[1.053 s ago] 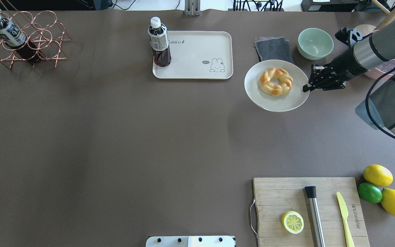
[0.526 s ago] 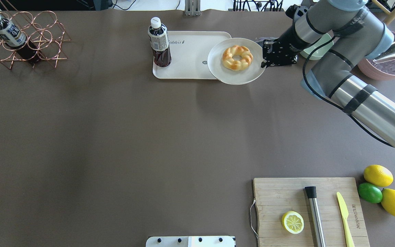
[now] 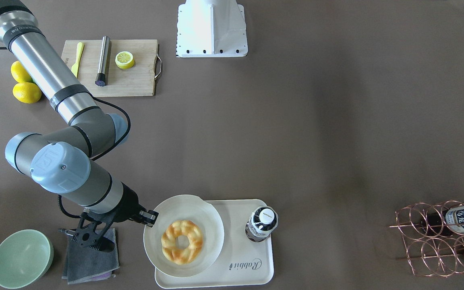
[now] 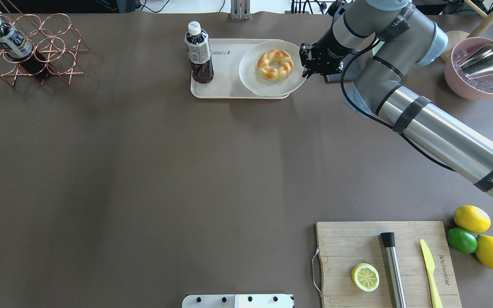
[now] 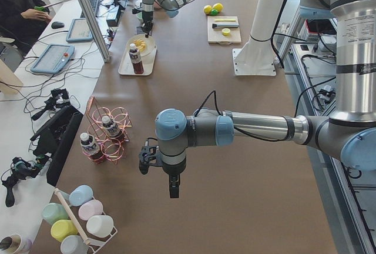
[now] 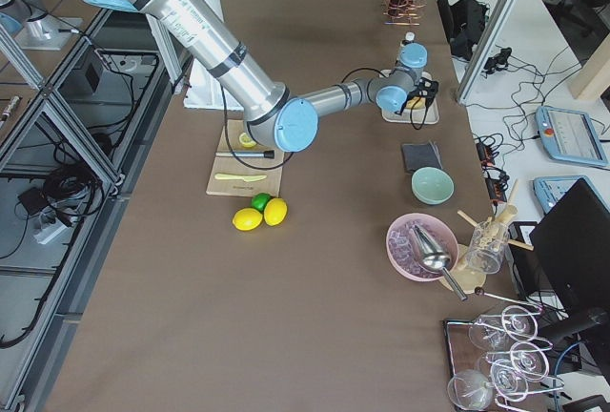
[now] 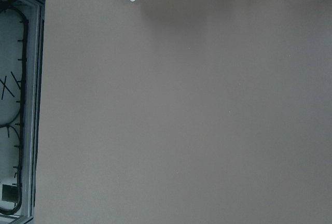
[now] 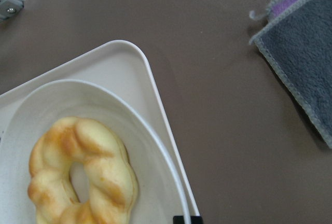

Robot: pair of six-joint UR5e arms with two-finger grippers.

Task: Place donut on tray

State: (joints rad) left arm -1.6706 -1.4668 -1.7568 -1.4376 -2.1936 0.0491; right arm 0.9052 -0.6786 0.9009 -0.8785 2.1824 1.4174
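Table (image 4: 144, 171): brown; work is confined to its far side.

Right arm (image 4: 422, 115): extended across to the far centre.

Tray (image 4: 225, 72): a dark drinks bottle (image 4: 199, 53) stands on its left end.

Plate (image 4: 272, 89): over the tray's right half, its rim overhanging the tray's right edge. Whether it rests on the tray or hangs just above cannot be determined.

Donut (image 4: 275, 64): centred on the plate, so above the tray, not touching it.

Right gripper (image 4: 305, 64): pinched narrow on the plate's right rim.

Left gripper (image 5: 158, 169): away over bare table; jaw state cannot be told.

Assessment: transport essentially complete; setting down and release remain.
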